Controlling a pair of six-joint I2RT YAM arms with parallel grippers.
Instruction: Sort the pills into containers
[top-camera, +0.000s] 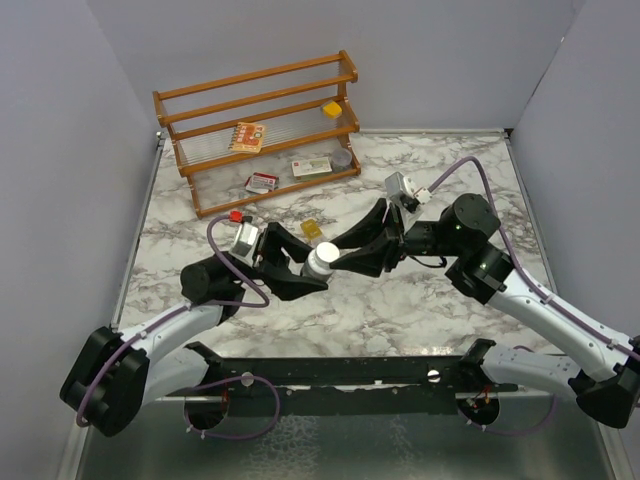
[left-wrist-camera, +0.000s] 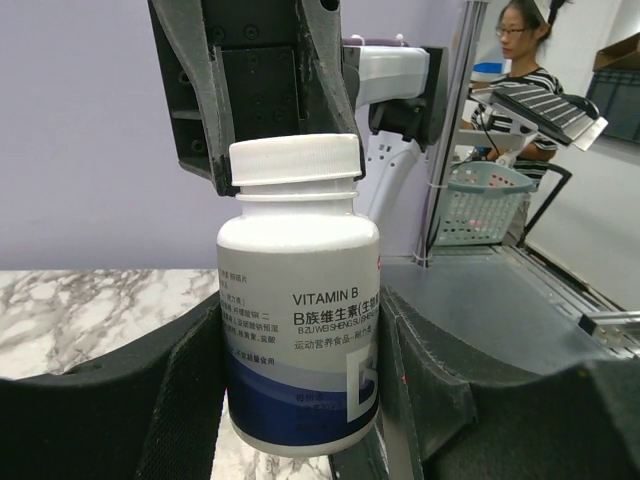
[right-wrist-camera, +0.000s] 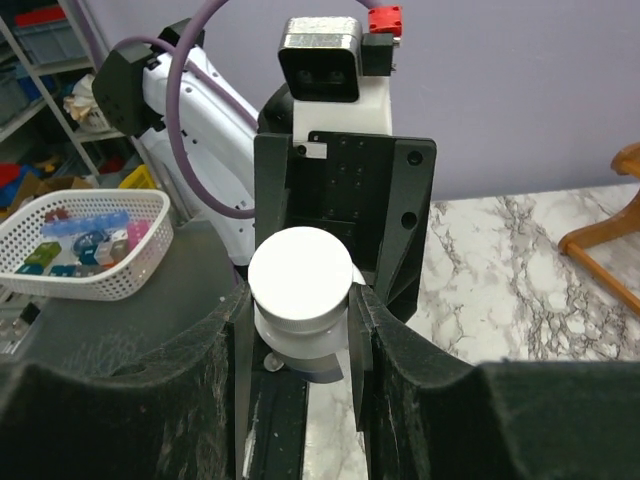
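The bottle (top-camera: 320, 262) sits over the middle of the table (top-camera: 420, 310), left claw (top-camera: 308, 275) clamped on its body, right claw (top-camera: 338, 258) pinched on the cap (right-wrist-camera: 300, 280); to unscrew well, the left should grip firmly; the right should twist squarely about the cap's axis.

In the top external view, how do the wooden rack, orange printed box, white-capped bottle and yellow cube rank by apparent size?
Brown wooden slatted rack, largest.
Flat orange printed cardboard box and white-capped cylindrical bottle: alike, bottle partly hidden, unranked.
Solid yellow cube, smallest.
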